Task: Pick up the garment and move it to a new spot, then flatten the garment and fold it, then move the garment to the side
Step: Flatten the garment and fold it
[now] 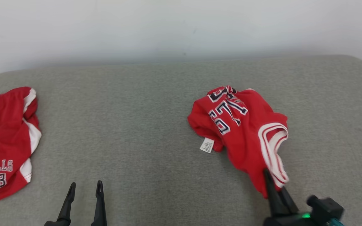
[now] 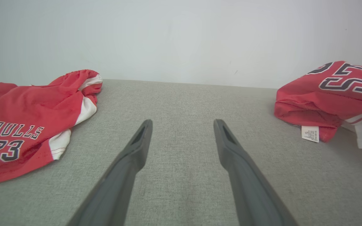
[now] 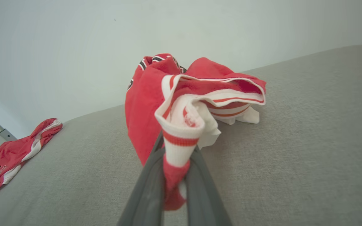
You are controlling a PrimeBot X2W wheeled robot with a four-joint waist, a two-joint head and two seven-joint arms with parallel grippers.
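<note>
I have my left gripper (image 1: 85, 183) with its two dark fingers spread wide, tips pointing straight ahead and nothing between them. My right gripper (image 1: 272, 180) leans slightly toward the left one, its fingers pinched together on a white-trimmed fold of the garment (image 1: 247, 128), which bunches just beyond the tips.

Looks like a plain indoor test room: grey upholstered surface (image 1: 143, 131) ahead of the left gripper (image 1: 85, 183), bare white wall (image 1: 168, 25) beyond.

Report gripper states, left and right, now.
Left gripper: open, holding nothing.
Right gripper: shut on the jersey hem.
</note>
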